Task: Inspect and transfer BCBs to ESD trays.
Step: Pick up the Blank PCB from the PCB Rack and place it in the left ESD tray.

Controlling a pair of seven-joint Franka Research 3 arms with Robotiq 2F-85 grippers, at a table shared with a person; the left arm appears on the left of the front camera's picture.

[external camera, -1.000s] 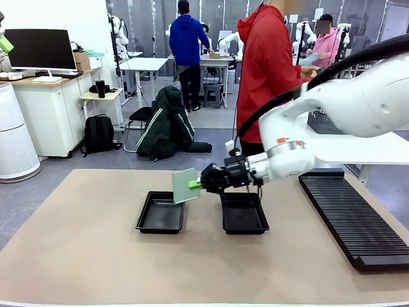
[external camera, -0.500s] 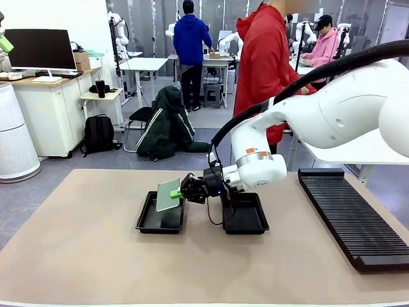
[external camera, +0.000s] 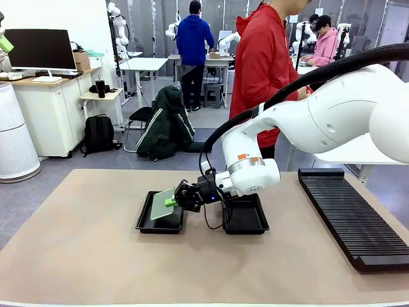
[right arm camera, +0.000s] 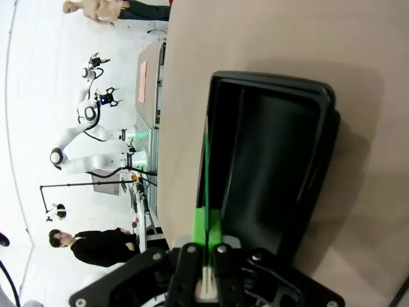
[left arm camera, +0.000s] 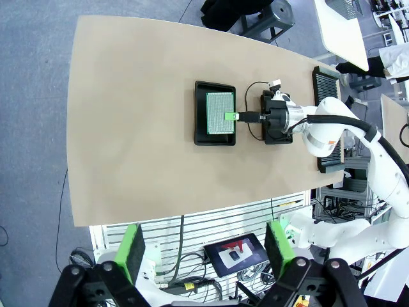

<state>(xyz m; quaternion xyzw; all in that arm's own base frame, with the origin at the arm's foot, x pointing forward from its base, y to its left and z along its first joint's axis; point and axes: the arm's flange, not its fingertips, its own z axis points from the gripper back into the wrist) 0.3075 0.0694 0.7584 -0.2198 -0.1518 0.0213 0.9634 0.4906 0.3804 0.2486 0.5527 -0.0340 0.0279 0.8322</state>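
My right gripper (external camera: 173, 201) is shut on the right edge of a BCB (external camera: 162, 204), a thin green board. It holds the board tilted low over the left ESD tray (external camera: 143, 222), its lower left edge down at the tray. The second ESD tray (external camera: 250, 221) lies just to the right, partly behind the right arm. From high above, the left wrist view shows the BCB (left arm camera: 220, 113) over the left ESD tray (left arm camera: 200, 121). My left gripper (left arm camera: 204, 251) is open and holds nothing. In the right wrist view the BCB (right arm camera: 206, 169) shows edge-on over the ESD tray (right arm camera: 281, 160).
A long black slotted rack (external camera: 354, 217) lies along the table's right side. A person in a red jacket (external camera: 262, 70) stands at the far edge, turned toward a side table. Bare tan tabletop (external camera: 77, 249) spreads left and in front of the trays.
The right arm has swung left and down with the board. The board has gone from nearly upright between the trays to low and tilted over the left tray.
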